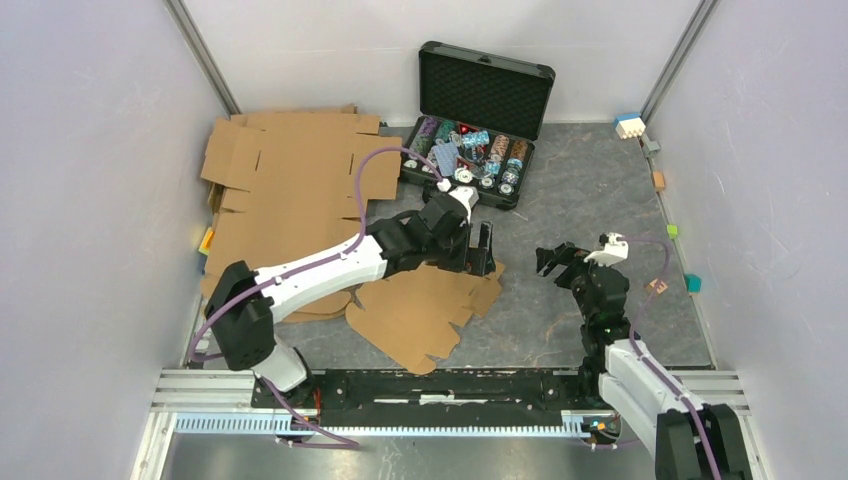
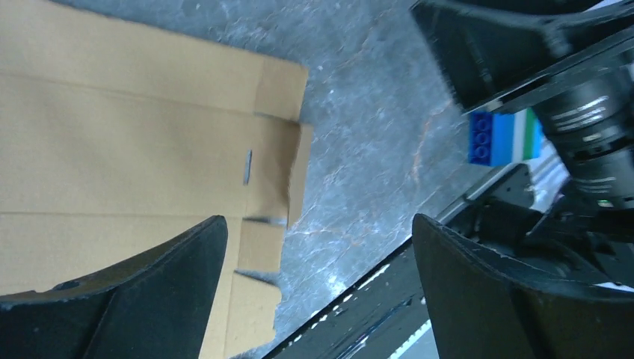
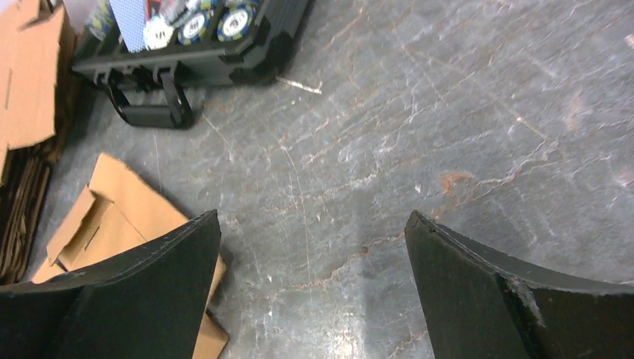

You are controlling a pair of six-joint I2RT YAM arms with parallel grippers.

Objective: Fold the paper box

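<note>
The paper box is a flat die-cut brown sheet with flaps and tabs, lying near the table's front centre. It also shows in the left wrist view and at the left of the right wrist view. My left gripper is open and empty, hovering over the sheet's far right edge. My right gripper is open and empty, over bare table to the right of the sheet. In the wrist views both pairs of fingers stand wide apart with nothing between them.
A stack of bigger flat cardboard sheets lies at the back left. An open black case of chips stands at the back centre. Small coloured blocks line the right edge. The grey table lies between the case and my right arm.
</note>
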